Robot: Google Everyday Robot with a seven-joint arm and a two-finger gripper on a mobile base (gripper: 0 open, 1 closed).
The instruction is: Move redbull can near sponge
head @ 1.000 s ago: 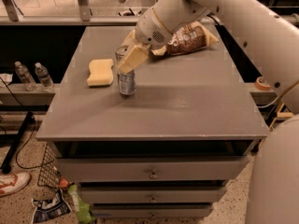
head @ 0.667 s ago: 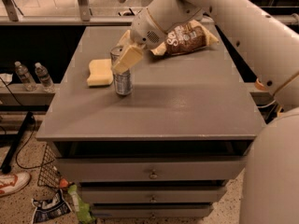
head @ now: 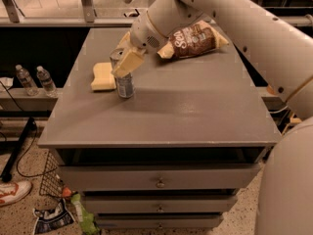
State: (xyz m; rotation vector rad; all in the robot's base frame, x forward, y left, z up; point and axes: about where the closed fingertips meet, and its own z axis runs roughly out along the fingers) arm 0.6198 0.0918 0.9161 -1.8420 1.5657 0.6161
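Observation:
The redbull can (head: 125, 83) stands upright on the grey table (head: 195, 106), right beside the right edge of the pale yellow sponge (head: 102, 76). My gripper (head: 126, 62) reaches down from the upper right and is shut on the can's upper half. One tan finger (head: 129, 62) covers the front of the can, and the can's top rim shows behind it. The sponge lies flat at the table's left side.
A brown snack bag (head: 193, 39) lies at the back of the table, behind my arm (head: 230, 13). Drawers (head: 159, 180) are below the tabletop. Two water bottles (head: 36, 80) stand on a low shelf to the left. Litter lies on the floor.
My gripper has moved the can a little to the left, closer to the sponge. The sponge and the bag have not moved.

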